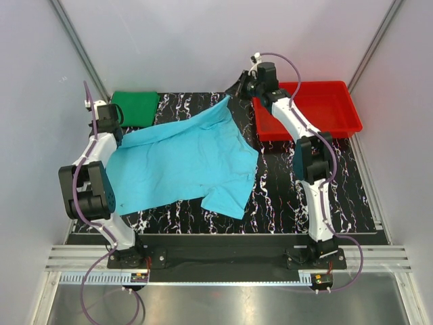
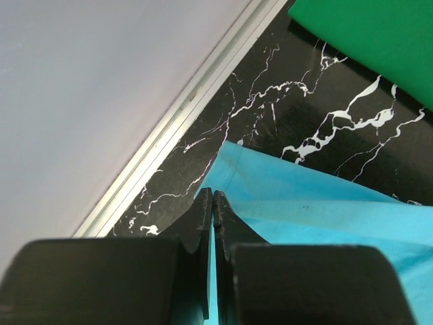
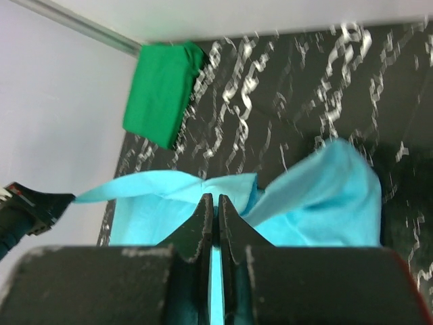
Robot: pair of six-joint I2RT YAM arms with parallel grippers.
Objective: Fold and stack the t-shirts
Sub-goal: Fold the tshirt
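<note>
L tool [image 2: 214, 196] & R tool [image 3: 215, 199] each pinch blue shirt [image 1: 183, 162]; green shirt [image 1: 135, 108] folded.

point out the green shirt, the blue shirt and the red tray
green t-shirt [image 1: 135, 108], top view, middle of folded cloth
light blue t-shirt [image 1: 183, 162], top view, middle of body
red tray [image 1: 325, 112], top view, bare floor

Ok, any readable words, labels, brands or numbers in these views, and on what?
None readable.
The blue t-shirt, the green t-shirt and the red tray show no print.
The marks on the small board below the left arm's base are too small to read.
</note>
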